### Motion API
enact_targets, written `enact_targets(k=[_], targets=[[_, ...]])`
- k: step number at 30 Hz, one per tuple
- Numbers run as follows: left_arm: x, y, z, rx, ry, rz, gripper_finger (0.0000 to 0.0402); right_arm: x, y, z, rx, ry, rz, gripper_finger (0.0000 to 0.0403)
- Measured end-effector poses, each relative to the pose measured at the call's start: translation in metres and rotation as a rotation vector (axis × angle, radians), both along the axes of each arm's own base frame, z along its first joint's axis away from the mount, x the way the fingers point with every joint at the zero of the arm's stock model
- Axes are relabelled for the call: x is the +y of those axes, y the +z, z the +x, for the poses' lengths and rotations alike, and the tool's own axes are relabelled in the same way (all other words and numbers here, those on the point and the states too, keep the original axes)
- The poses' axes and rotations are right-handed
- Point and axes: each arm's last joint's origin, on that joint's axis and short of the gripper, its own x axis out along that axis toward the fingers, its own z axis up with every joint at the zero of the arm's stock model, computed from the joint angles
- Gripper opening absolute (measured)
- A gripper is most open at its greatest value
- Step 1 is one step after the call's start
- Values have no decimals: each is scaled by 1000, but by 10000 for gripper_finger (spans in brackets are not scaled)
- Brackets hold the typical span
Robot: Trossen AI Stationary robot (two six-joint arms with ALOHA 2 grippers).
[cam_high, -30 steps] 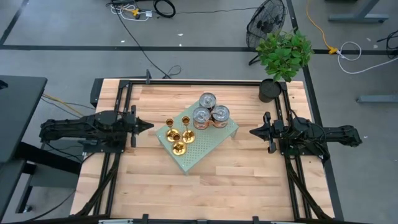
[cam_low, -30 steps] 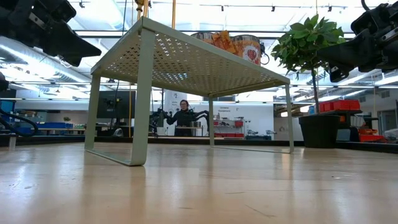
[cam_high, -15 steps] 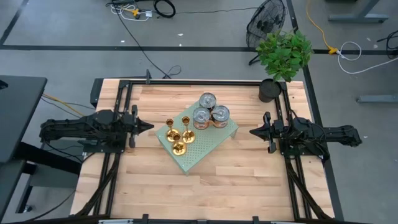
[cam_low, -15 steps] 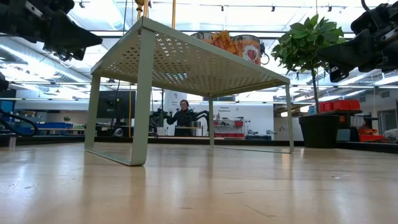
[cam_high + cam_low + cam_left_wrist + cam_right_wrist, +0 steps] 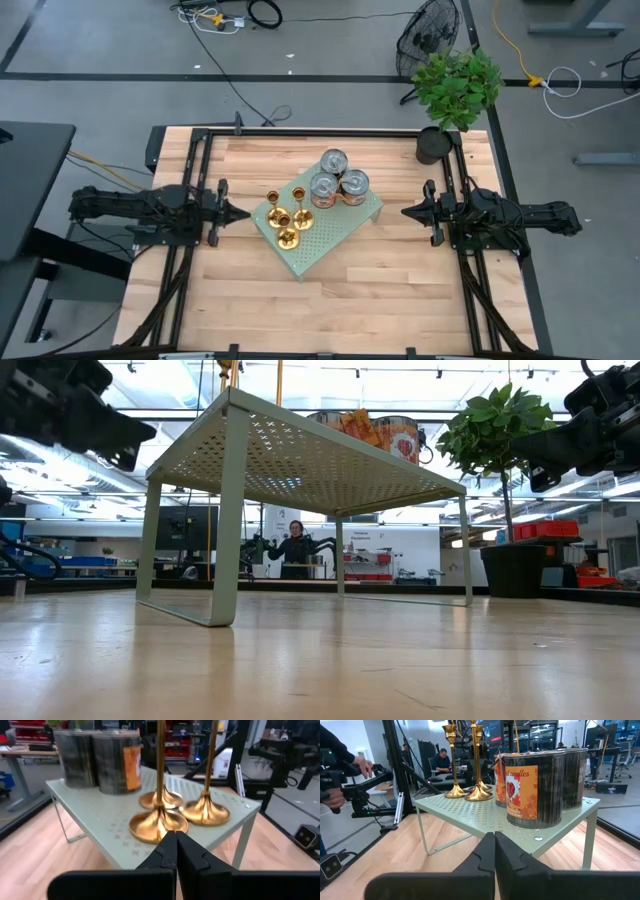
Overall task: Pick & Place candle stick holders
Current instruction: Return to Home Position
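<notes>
Left end effector hovers just off the left corner of the shelf, fingers clenched together on nothing. Right end effector hangs near the shelf's right end above the table, also clenched and empty. All 3 candle stick holders stand upright, clustered on the shelf's left half, beside 3 silver cans.

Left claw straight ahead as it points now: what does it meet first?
The left claw likely meets the green shelf first, at its near corner, or, if higher, the nearest candle stick holder.
</notes>
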Motion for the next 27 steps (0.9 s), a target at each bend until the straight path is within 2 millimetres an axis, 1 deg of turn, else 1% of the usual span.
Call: enact_targets(k=[2,5,13,20,27], targets=[[-1,-4,1,-9,-4,0,1,0,0,0,0,0,0,3],[0,-2,2,-52,3,15,1,0,0,0,0,0,0,3],[-1,-15,2,-104,-24,15,1,0,0,0,0,0,0,3],[0,-12,-2,-143,-5,40,1,0,0,0,0,0,0,3],[2,-16,-2,-141,11,41,1,0,0,0,0,0,0,3]])
